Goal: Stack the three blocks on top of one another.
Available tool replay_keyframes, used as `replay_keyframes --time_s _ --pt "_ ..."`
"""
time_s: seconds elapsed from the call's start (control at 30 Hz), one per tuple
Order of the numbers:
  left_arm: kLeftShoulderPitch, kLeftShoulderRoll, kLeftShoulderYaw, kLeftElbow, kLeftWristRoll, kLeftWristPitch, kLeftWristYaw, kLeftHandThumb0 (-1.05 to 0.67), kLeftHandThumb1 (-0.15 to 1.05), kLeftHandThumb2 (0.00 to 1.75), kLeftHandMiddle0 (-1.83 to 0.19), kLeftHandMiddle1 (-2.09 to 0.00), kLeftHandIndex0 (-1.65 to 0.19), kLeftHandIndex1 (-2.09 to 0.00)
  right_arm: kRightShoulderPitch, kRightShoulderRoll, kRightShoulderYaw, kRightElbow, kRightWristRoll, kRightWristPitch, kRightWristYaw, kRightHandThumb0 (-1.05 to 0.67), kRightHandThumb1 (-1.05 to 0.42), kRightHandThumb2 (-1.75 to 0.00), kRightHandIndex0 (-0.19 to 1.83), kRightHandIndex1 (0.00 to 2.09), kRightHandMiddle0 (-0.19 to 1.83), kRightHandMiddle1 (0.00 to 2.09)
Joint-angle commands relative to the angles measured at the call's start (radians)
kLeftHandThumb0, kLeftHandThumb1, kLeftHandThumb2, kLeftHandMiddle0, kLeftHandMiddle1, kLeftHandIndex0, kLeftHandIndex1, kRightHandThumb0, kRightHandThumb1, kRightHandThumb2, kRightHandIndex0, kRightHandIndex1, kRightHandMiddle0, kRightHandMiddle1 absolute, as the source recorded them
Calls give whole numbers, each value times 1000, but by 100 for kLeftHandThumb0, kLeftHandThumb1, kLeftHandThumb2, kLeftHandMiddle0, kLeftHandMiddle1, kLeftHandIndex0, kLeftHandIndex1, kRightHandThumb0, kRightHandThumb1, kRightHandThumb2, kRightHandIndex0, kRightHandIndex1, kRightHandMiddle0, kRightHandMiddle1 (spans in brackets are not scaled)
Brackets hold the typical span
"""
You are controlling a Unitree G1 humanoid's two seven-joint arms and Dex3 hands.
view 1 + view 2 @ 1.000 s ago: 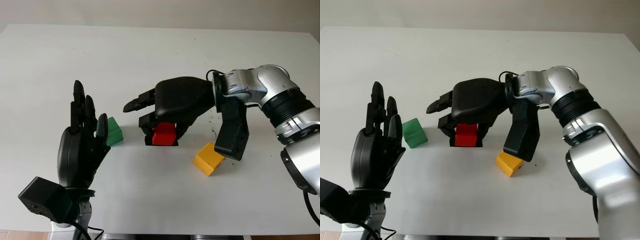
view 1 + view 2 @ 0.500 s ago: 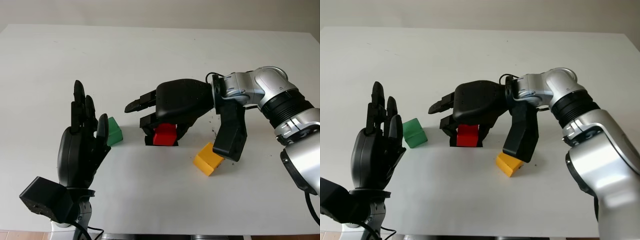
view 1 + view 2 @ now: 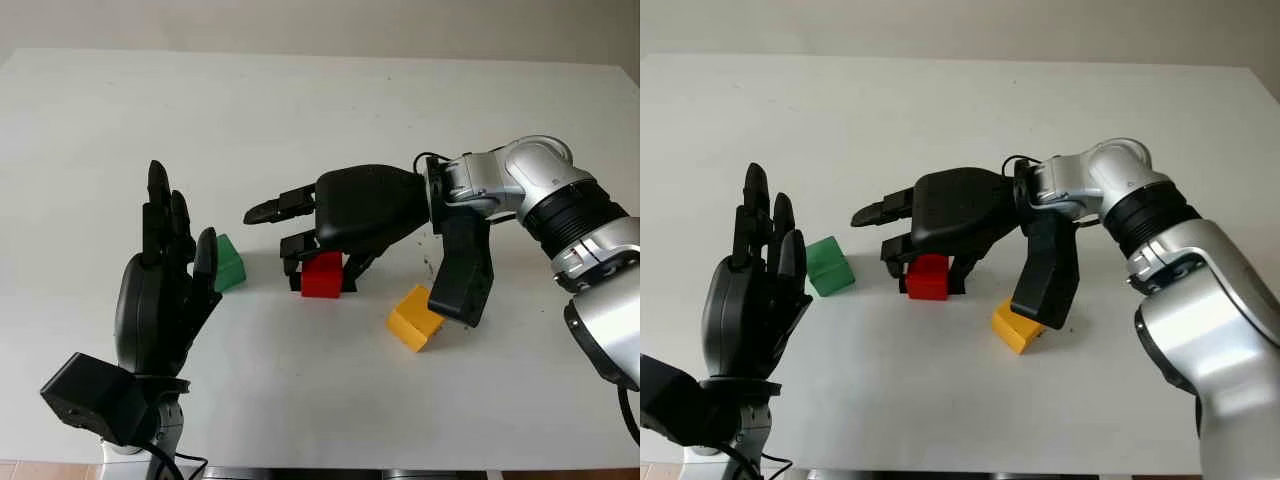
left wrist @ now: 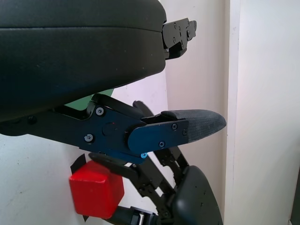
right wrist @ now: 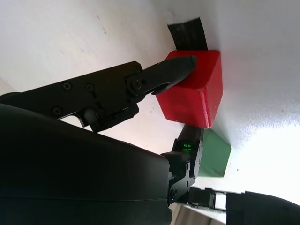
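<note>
**Red block under the right hand, mid-table**

Red block sits on the white table, near the middle. Right hand is over it, reaching in from the right side, palm down. Fingers curled around the block; in the right wrist view one fingertip presses on the block's top edge. Block's base looks down on the table, on a strip of black tape. One upper finger points out past the block toward the left, touching nothing.

Left hand is at the near left, held upright, open, holding nothing. Clear of the table as far as I can tell.

Green block lies just beyond the left hand's fingertips, partly hidden by them, to the left of the red block with a gap of bare table between. Whether the hand touches it, cannot tell.

Yellow block lies to the right of the red one and nearer the front edge, turned at an angle. The right wrist's black camera housing hangs just above and beside it; contact not clear.

All three blocks apart, none stacked.

Far half of the table is bare to its back edge. Open surface too along the front, between the left hand and the yellow block.
</note>
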Motion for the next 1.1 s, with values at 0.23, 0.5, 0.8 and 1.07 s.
replay_keyframes --time_s 0.23,0.5,0.8,1.07 --pt "7 1 -4 -24 -2 4 3 -64 105 55 19 -3 19 -2 -28 -25 31 11 -28 4 -50 -49 -102 -6 2 3 5 56" --pt "9 2 -2 -24 -1 -1 6 -65 105 54 19 -4 19 -3 -61 -89 13 -17 -33 22 -49 -36 -103 -8 -7 3 -2 33" --pt "10 4 0 -27 -7 7 4 -64 105 54 19 -5 19 -4 -64 -208 -97 -41 130 79 165 -50 -96 -8 -9 4 4 26" --pt "6 4 5 -15 -23 -12 -2 -63 105 53 19 -5 19 -4 28 -321 -269 -83 412 88 339 -59 -91 -5 1 9 21 26"
